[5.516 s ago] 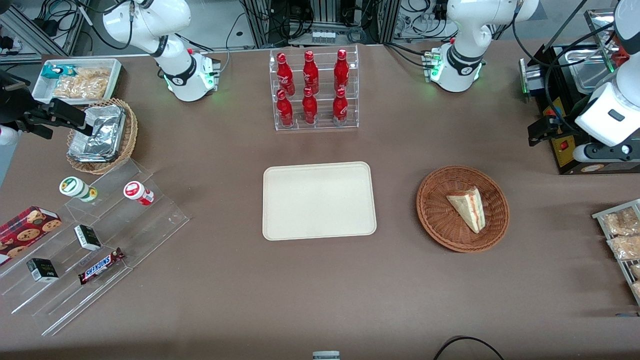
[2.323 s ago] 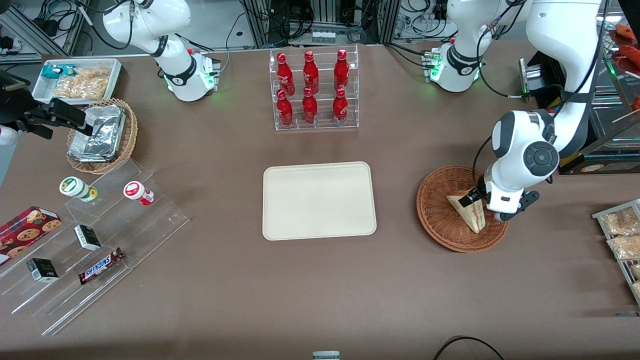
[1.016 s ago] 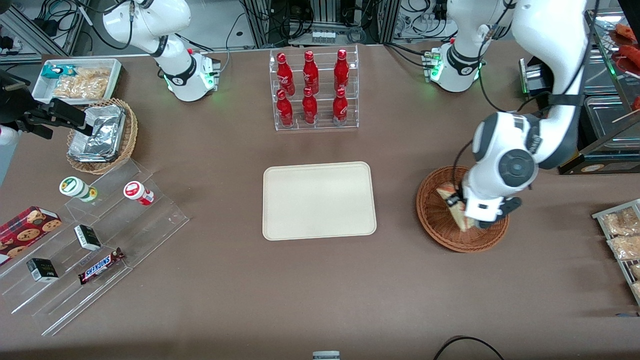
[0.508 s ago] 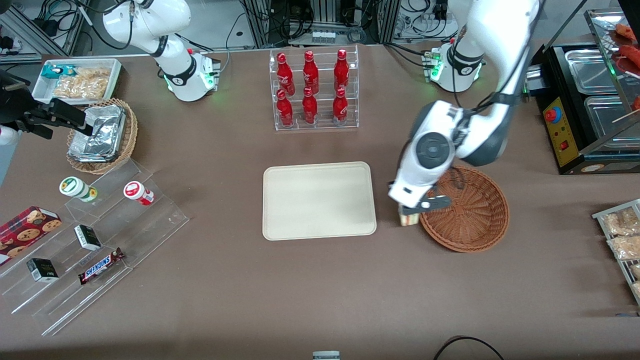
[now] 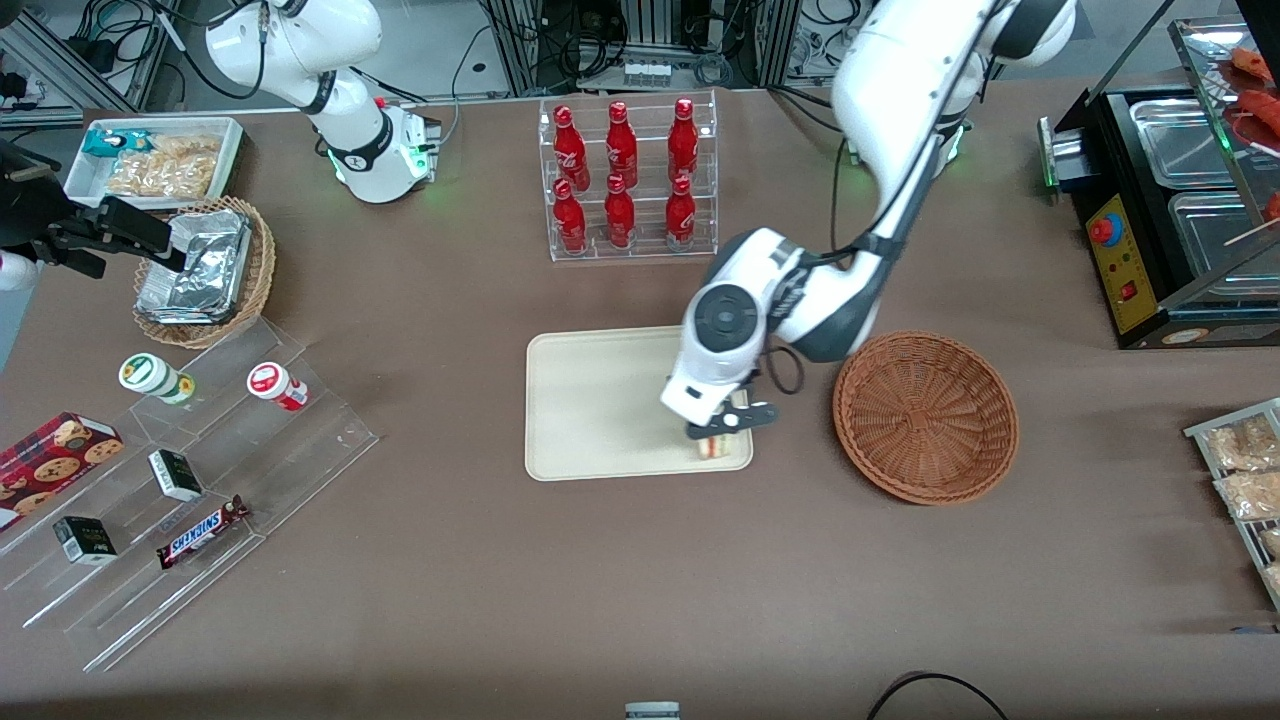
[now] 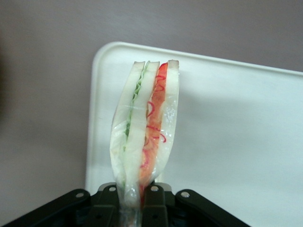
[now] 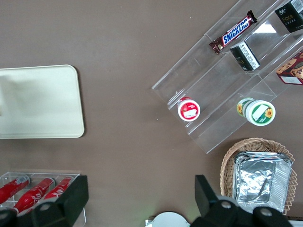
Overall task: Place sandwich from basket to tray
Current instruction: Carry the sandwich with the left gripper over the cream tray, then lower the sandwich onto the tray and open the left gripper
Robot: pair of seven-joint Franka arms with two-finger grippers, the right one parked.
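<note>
The gripper (image 5: 722,428), clamped on the sandwich (image 6: 145,137), hovers over a corner of the tray (image 5: 590,400), basket (image 5: 926,415) empty. Next it should lower and let go.

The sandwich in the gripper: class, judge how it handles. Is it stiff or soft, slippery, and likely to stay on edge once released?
Probably soft: the sandwich bows slightly above the gripper, which is shut on its narrow end over the tray. Its glossy clear wrap may be slippery. Hanging on edge, the thin wedge would likely topple flat when released.
</note>
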